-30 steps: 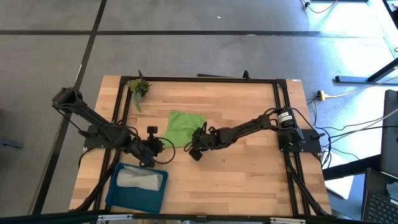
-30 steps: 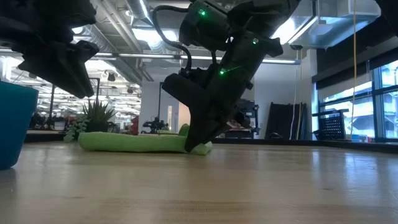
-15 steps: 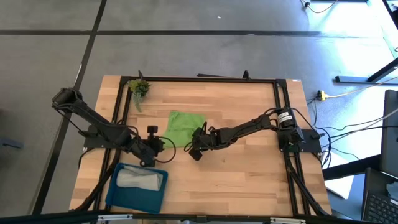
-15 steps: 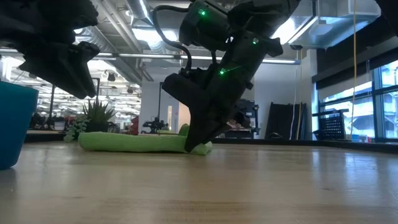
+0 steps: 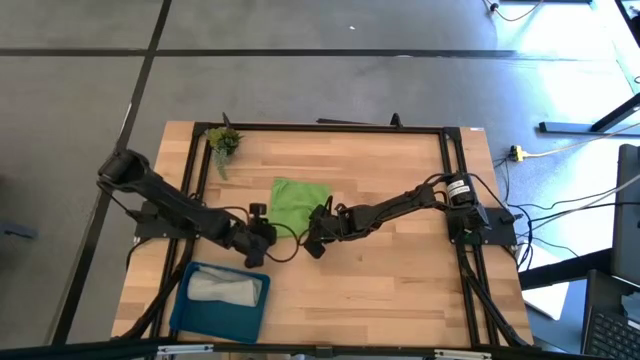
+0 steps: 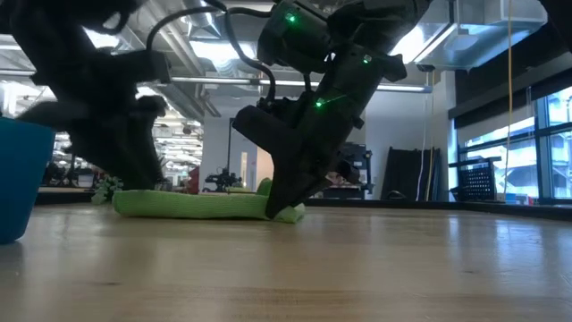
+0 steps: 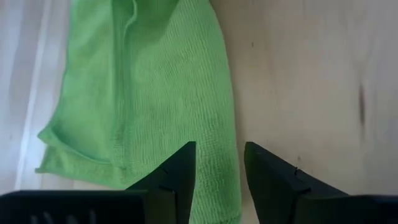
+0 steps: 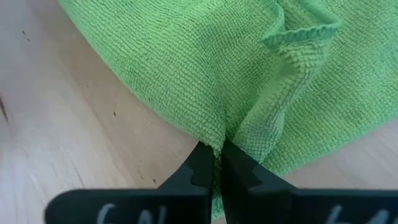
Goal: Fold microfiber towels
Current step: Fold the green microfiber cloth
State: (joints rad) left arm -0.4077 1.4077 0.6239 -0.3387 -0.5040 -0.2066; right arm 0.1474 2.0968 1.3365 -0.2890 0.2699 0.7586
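Note:
The lime green towel (image 5: 297,203) lies flat on the wooden table, partly folded; it also shows in the low view (image 6: 197,204). My right gripper (image 5: 312,240) is shut on its near right corner. My left gripper (image 5: 262,234) is open just above the towel's near left part (image 7: 155,93), with the towel's edge running between its fingers (image 7: 219,155). The light grey towel (image 5: 225,288) lies in the blue tray (image 5: 190,310) at the near left. My right gripper pinches the green towel's edge (image 8: 219,138) between its two fingertips, at the near right corner. The fingers slant down from the table's right side. The cloth puckers into a ridge (image 8: 273,93) beside the fingers. The rest of the towel lies on the table.
A small plant sprig (image 5: 223,140) lies at the far left corner. A black frame (image 5: 330,127) runs along the table's far, left and right sides. Bare wood lies to the right of the towel and near the front edge.
My left gripper has gone toward the table's right edge and down, from beside the blue tray to the green towel's near left part. My right gripper and the towel have kept still.

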